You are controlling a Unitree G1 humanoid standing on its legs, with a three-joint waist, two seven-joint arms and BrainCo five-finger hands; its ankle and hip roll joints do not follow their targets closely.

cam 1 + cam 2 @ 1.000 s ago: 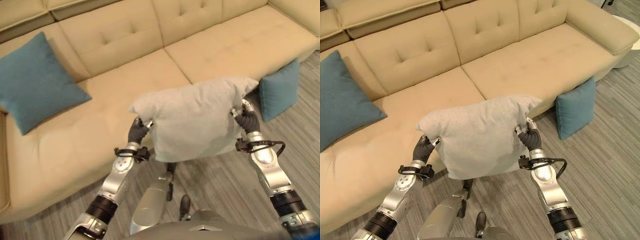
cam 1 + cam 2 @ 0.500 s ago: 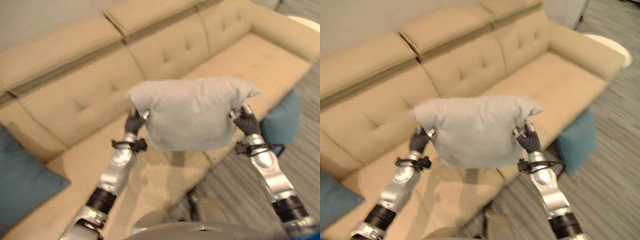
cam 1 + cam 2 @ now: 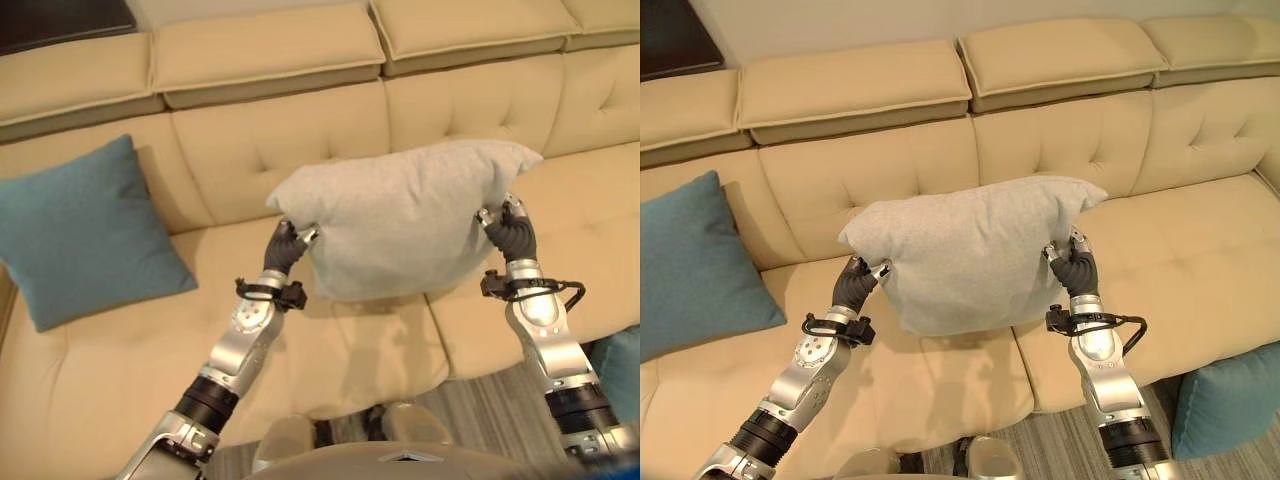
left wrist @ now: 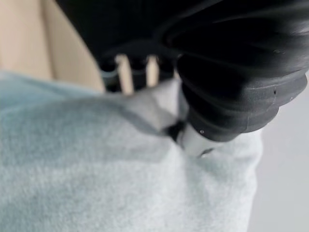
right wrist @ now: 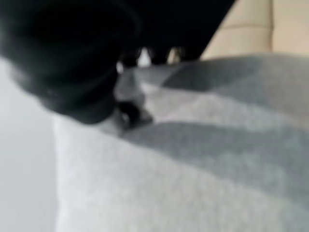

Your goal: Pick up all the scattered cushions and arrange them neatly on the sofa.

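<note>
A light grey cushion hangs in the air in front of the beige sofa, over the seam between two seat pads. My left hand pinches its left edge and my right hand pinches its right edge, both shut on the fabric. The wrist views show the grey cloth bunched under my left hand, and the cloth bunched under my right hand. A teal cushion leans upright against the sofa back at the left. Another teal cushion stands on the floor at the lower right, against the sofa front.
The sofa seat lies bare between the left teal cushion and the grey one. Grey wood-look floor runs along the sofa's front edge. A dark panel sits behind the sofa at the upper left.
The camera has swung and now faces the sofa back squarely. The grey cushion, still held at both edges, has come up from over the floor to over the seat.
</note>
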